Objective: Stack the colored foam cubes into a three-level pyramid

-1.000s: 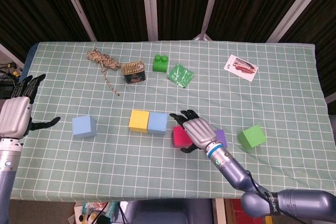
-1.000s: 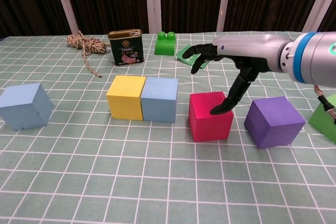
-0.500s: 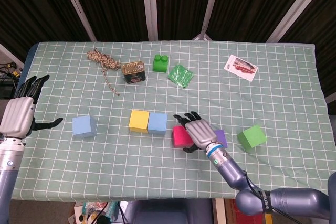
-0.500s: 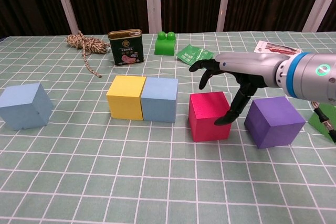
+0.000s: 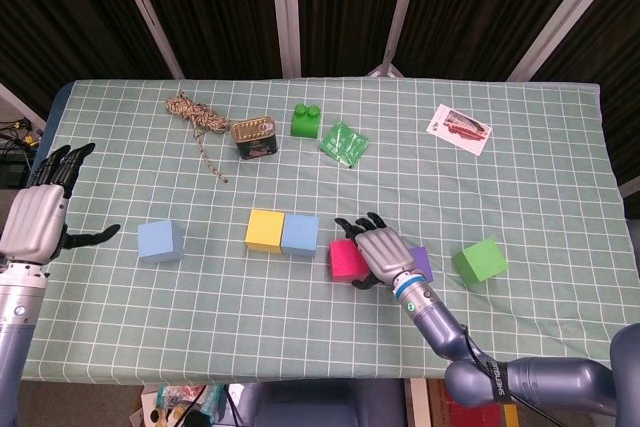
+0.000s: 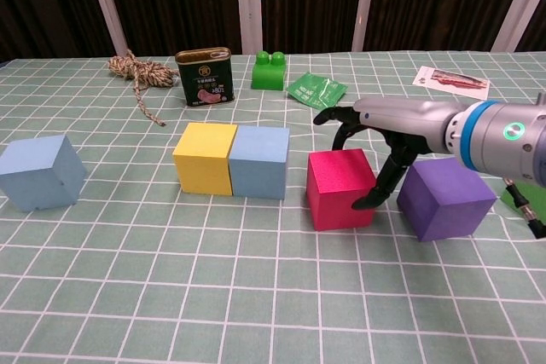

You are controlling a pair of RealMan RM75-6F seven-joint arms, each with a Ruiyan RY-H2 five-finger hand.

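The right hand is positioned palm-down directly over the red cube, fingers spread and curved downward, thumb at the cube's near side. The left hand is raised well to the left of the red cube, fingers extended and apart, holding nothing.

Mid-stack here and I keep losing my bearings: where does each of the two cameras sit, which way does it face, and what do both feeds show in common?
Head view: high above the near table edge, looking steeply down on the whole table; shows the left hand off the left edge and the right hand with its forearm.
Chest view: lower, but well above the table, looking across toward the dark curtain; only the right hand and forearm show.
Shared: right hand at the red cube, purple cube, yellow cube, can.
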